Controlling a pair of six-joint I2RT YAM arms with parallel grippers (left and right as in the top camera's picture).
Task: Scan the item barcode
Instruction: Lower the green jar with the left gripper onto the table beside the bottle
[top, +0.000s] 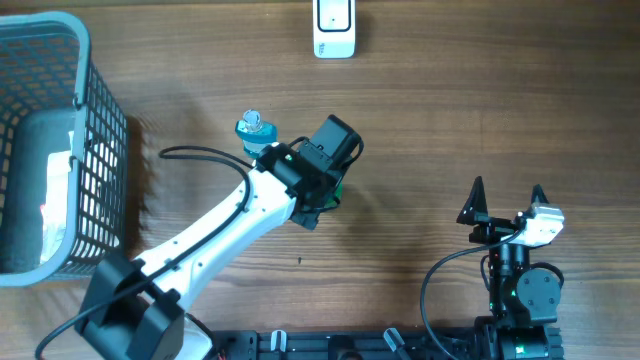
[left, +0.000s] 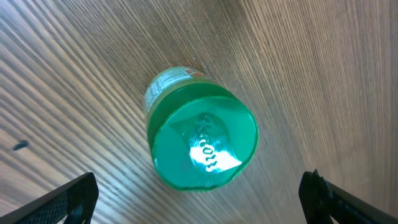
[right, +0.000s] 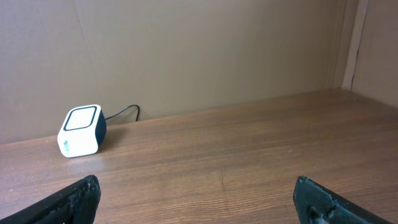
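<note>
The left gripper (left: 199, 208) is hanging over the green bottle (left: 202, 134), its two dark fingers standing wide apart at the lower corners of the wrist view and touching nothing. The bottle is sitting on the wooden table (top: 450, 100) near the middle, and from above it is almost wholly hidden under the left wrist, with only a sliver of green showing.

In the left wrist view a round, translucent green end of the bottle is facing the camera. Raised characters are showing on that disc, but glare is washing over them and they cannot be read with any confidence. A pale band, possibly a label, is wrapping the side just behind the disc; no print on it is legible, and no barcode is showing.

The right gripper (top: 507, 200) is resting well apart from the bottle, at the right near edge, with its fingers spread wide and holding nothing. It is pointing across the bare wood toward the scanner (right: 81, 130), a white cube with a dark-framed window standing at the far edge. A small teal mark on its front is too small to read, and a black cable (right: 124, 112) is trailing behind it.

A small blue-capped item (top: 253, 128) is standing just beside the left arm. A grey mesh basket (top: 105, 170) is sitting at the far left, holding what looks like a white packet (top: 55, 200).
</note>
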